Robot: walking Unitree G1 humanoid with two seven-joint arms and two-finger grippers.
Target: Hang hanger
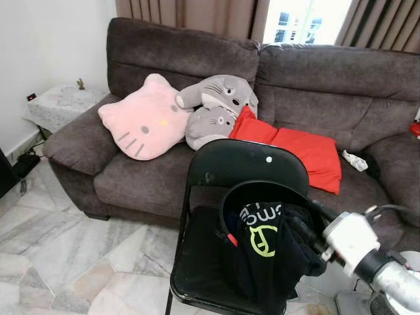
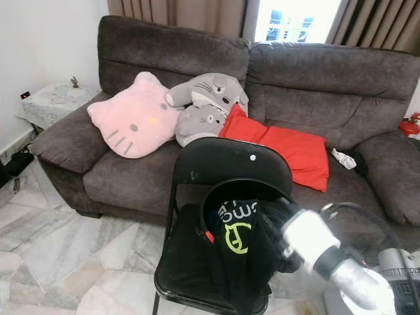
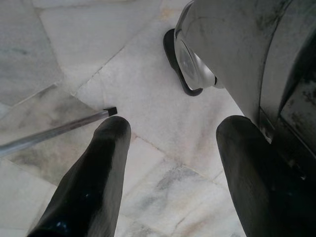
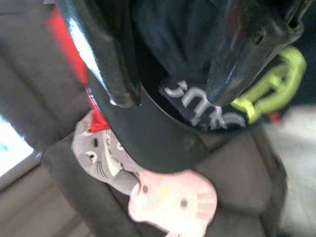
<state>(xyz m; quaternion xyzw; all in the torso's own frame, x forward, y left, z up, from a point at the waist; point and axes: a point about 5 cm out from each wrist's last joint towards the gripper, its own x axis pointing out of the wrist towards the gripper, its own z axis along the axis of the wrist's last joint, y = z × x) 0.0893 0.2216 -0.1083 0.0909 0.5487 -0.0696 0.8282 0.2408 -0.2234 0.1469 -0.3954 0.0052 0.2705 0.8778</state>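
Two head views show the right gripper (image 1: 308, 239) open at a black garment (image 1: 266, 252) in a black bucket on a black folding chair (image 1: 246, 164). Its wrist view shows fingers (image 4: 113, 59) open over dark cloth; the hanger hook is hidden. The left gripper (image 3: 170, 163) hangs spread over marble floor (image 3: 74, 44).

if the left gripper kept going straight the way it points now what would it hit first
Most likely the marble floor: the left gripper points down at bare tile, jaws apart, between a thin metal rod and the robot's foot.

Dark grey sofa (image 1: 315, 98) against curtained window (image 1: 305, 20), black folding chair (image 1: 216, 197) on marble floor (image 1: 59, 249)
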